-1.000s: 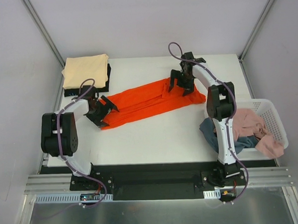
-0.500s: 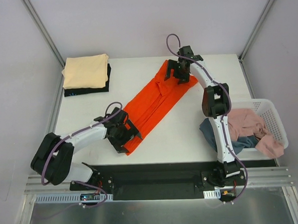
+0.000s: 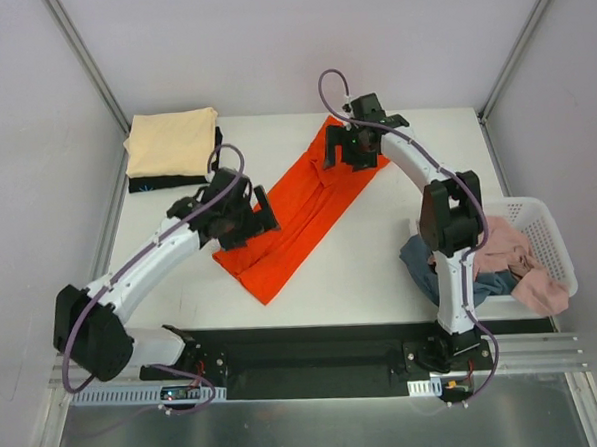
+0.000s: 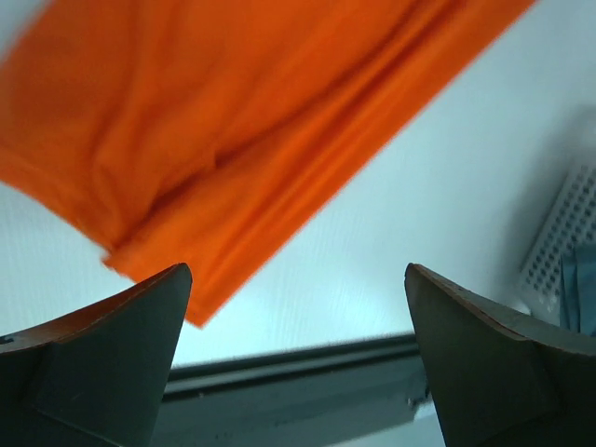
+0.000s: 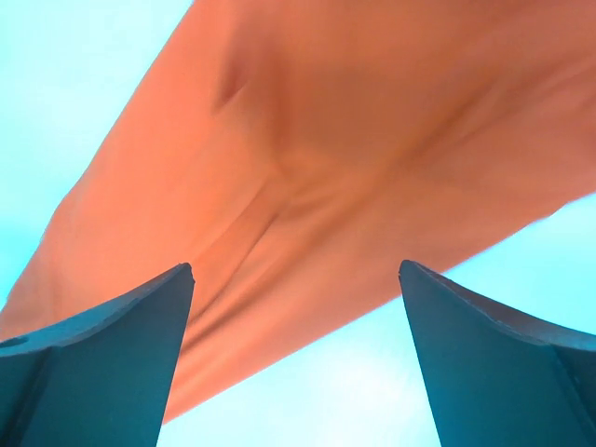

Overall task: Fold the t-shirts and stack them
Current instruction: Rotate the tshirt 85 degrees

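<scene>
White walls enclose a white worktop (image 3: pixel 380 249) on 3 sides.

Item 1: the orange shirt (image 3: pixel 303 218) lies flat at mid-worktop as a long narrow strip. It runs diagonally from the far centre to the near left-centre, with lengthwise creases along it.

Item 2: the cream shirt (image 3: pixel 171 140) sits folded on the folded black shirt (image 3: pixel 176 178) at the far-left corner, well apart from the orange shirt.

Item 3: the basket (image 3: pixel 543 216) stands at the right edge. The pink shirt (image 3: pixel 510 252) is heaped inside it, and the blue shirt (image 3: pixel 426 267) hangs over its near-left rim.

Left pincer (image 3: pixel 261 213): positioned over the left edge of the strip's near half. Its fingers (image 4: pixel 102 363) are spread wide and grip nothing. The left wrist view is blurred.

Right pincer (image 3: pixel 352 159): positioned over the strip's far end, fingers (image 5: pixel 102 363) spread wide, with only orange cloth and worktop showing between them. Neither pincer touches the cloth.
</scene>
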You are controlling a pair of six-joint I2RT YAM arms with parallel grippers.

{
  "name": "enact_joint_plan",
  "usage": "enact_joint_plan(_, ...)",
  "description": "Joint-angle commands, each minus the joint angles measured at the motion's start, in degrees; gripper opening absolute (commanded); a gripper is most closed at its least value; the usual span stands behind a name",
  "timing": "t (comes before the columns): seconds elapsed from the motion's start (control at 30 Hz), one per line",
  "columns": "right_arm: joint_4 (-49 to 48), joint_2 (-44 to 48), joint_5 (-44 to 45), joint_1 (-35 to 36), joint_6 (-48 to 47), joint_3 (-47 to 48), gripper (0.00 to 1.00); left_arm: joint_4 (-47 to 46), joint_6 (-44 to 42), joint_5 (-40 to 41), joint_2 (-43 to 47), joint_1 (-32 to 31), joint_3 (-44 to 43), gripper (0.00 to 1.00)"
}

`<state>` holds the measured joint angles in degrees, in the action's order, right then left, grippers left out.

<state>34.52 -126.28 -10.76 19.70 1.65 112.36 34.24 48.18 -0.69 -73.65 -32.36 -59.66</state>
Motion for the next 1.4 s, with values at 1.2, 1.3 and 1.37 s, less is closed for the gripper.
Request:
enact_joint_plan(1.2,9.96,2.22,-6.12,-2.75,-5.25,6.58,0.97,-21.07,3.77,-18.04,-12.16,-10.36,6.13,0.99)
enact_joint_plan(1.3,6.28,15.28,-2.53,-0.73,-5.43,-5.17,0.97,-14.05,0.17,-11.99,-6.27,-10.01,6.74,0.99)
enact_joint_plan(1.37,4.25,20.87,-0.50,0.94,-4.04,-11.69,0.97,-12.10,-0.72,-10.57,-4.58,-9.13,7.71,0.99)
